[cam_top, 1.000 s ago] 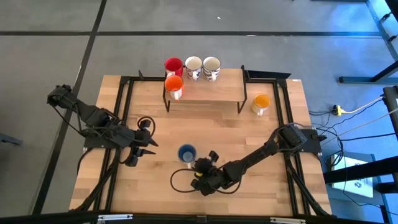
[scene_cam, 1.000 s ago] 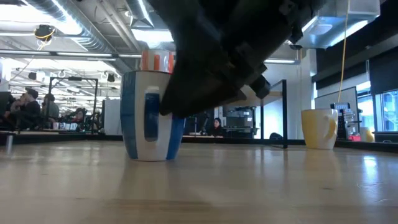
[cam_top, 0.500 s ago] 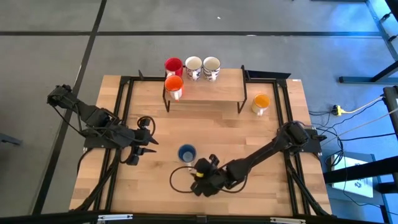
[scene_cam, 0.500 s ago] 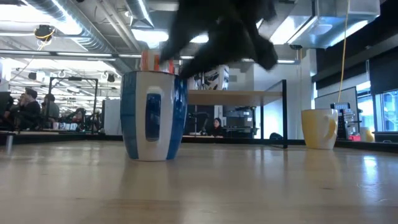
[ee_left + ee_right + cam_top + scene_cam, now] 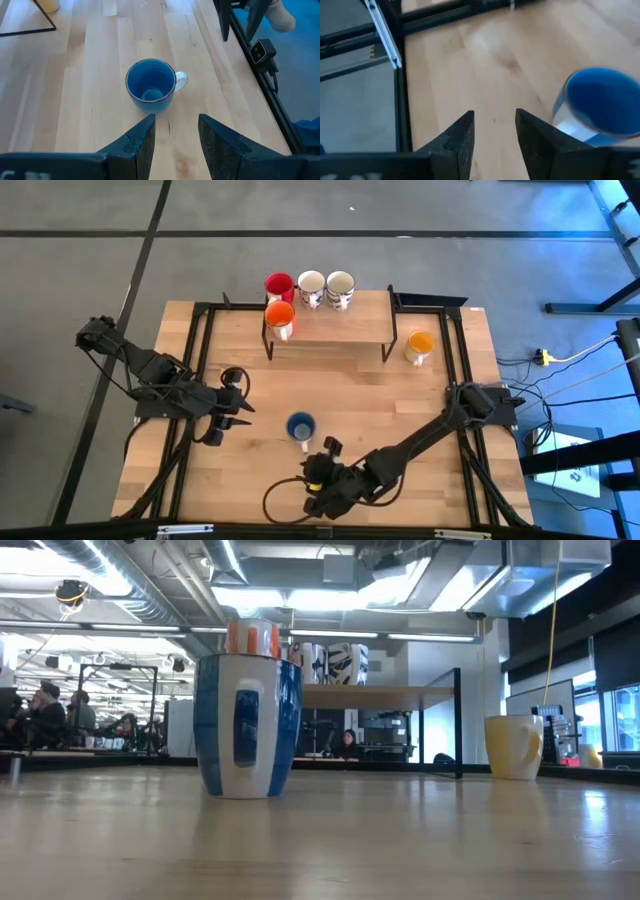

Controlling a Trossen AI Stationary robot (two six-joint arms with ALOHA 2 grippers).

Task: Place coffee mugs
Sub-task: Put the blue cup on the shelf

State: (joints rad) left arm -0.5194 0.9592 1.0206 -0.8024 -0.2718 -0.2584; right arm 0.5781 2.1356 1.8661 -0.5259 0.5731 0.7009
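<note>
1. Altogether counting six coffee mugs: one red mug, two white patterned mugs, one orange-red mug, one yellow-orange mug, one blue mug.
2. Standing on the small raised shelf at the far side of the tabletop: the red and both white ones in a row along the back edge, the orange-red one just in front of the red.
3. Sitting on the tabletop just off the shelf's right end: the yellow-orange mug.
4. Standing upright and alone near the middle of the tabletop: the blue mug, handle facing the low camera, touched by nothing.
5. Differing from a second ago: the right claw having pulled back from beside the blue mug toward the near edge, no longer blocking the low view; mugs and left arm unchanged.
6. Now hanging released and empty near the front edge: the right claw, fingers parted with bare wood between, the blue mug off to one side.
7. Waiting at the left side of the tabletop: the left claw, fingers spread apart, gripping nothing, aimed at the blue mug a little ahead.
</note>
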